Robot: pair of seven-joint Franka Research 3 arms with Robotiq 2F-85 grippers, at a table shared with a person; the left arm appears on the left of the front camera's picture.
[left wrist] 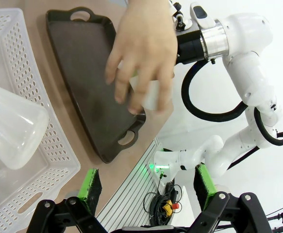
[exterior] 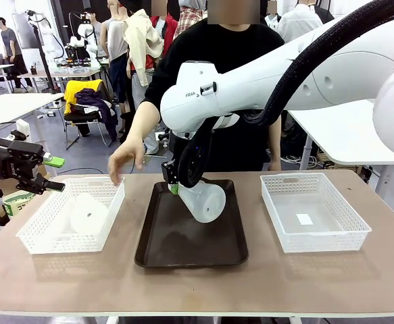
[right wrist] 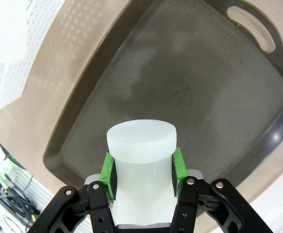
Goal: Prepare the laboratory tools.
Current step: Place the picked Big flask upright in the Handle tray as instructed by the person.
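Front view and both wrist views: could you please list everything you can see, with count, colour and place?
table: one, brown, under everything
tray: one, dark brown, middle of the table
left basket: one, white lattice, left of the tray
right basket: one, white lattice, right of the tray
paper slip: one, white, inside the right basket
held flask: one, translucent white, tilted over the tray
second flask: one, translucent white, lying in the left basket
person's hand: one, raised near the tray's far left corner
left gripper: one, black with green pads, open, left of the left basket
right gripper: one, black with green pads, shut on the held flask's neck
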